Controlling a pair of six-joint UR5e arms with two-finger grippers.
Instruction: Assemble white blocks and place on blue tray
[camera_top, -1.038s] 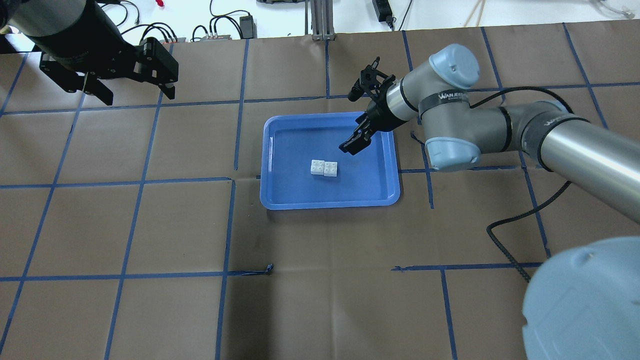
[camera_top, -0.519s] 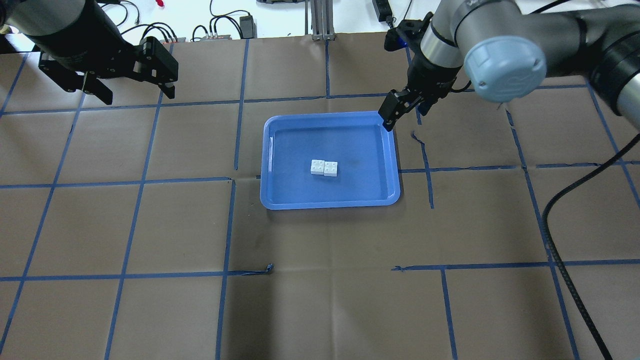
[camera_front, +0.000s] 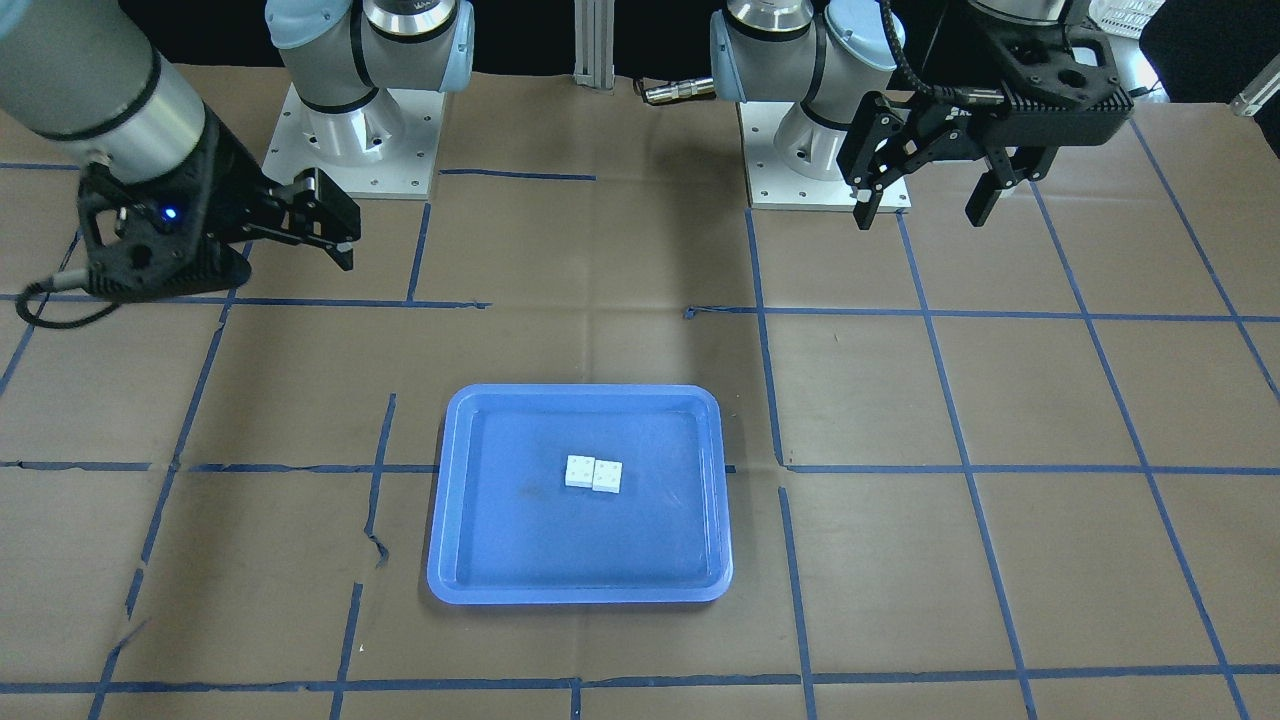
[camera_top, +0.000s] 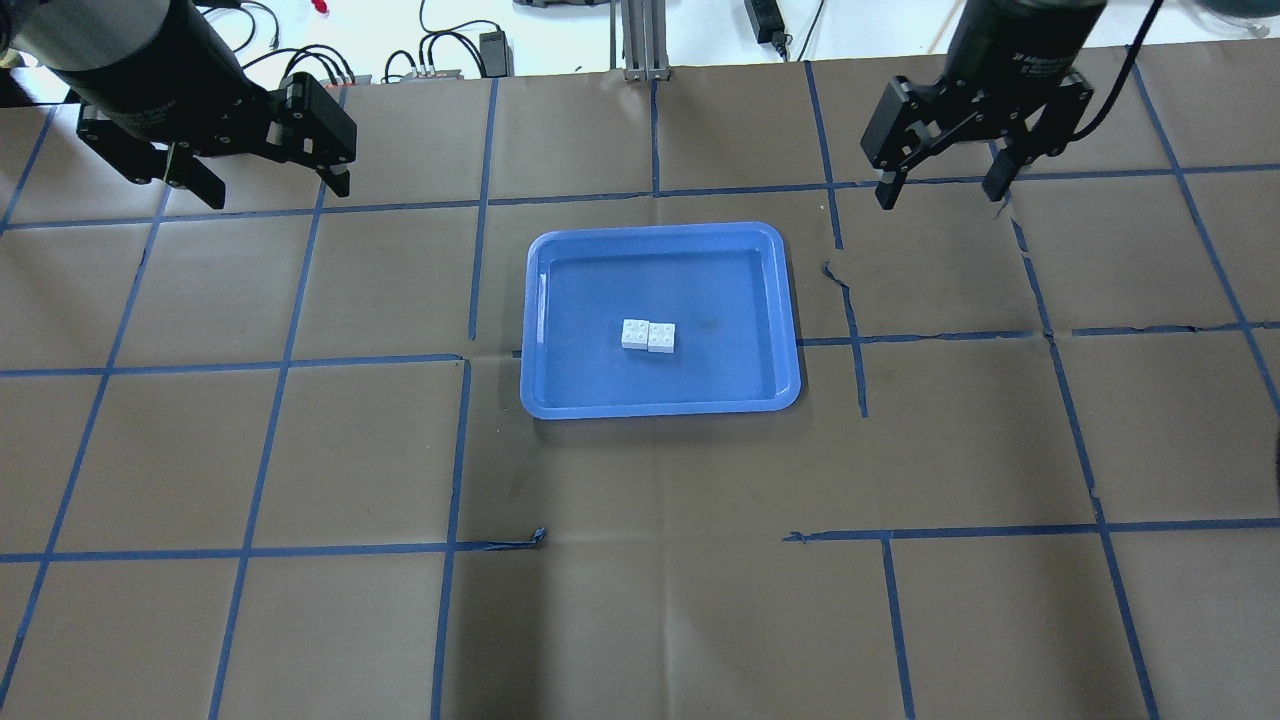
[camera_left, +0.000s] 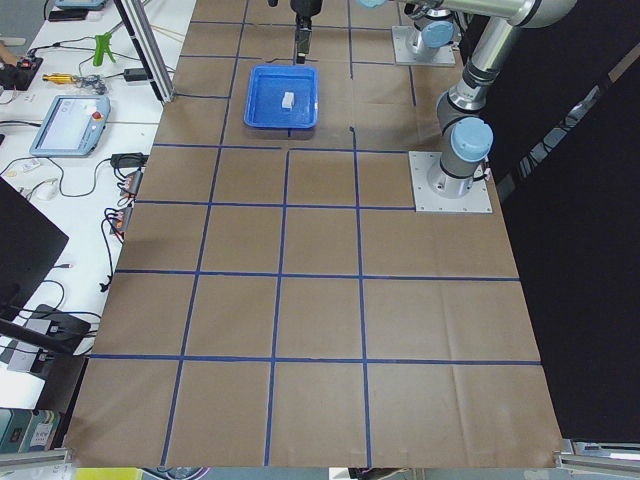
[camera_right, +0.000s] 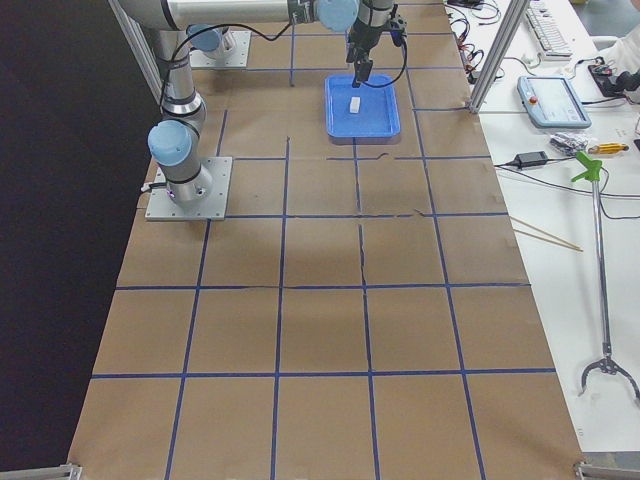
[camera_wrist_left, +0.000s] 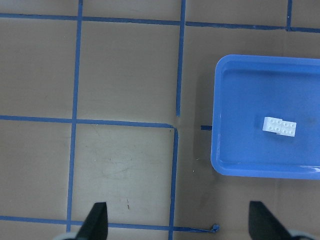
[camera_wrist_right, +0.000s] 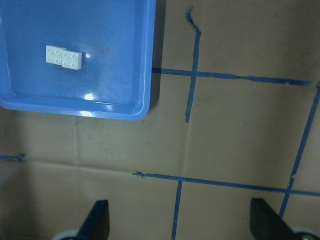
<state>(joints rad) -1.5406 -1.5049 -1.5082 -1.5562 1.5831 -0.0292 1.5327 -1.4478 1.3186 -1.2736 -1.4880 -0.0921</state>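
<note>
The white blocks (camera_top: 648, 336), two little four-stud squares touching side by side, lie near the middle of the blue tray (camera_top: 660, 229), while the left gripper (camera_top: 275, 190) and right gripper (camera_top: 940, 192) hang well apart from it, fingers spread wide, holding nothing.

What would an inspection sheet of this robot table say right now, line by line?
Surface: brown paper with a blue tape grid, the tape frayed in spots.
Job's things: white blocks touching side by side near the middle of the blue tray.
Clutter: nothing seen.
Grippers: left gripper and right gripper both open and empty, one off to each side of the tray.
Cables: black cables on the white bench beyond the table.
Surroundings: a teach pendant and a grabber tool on a side bench.
</note>
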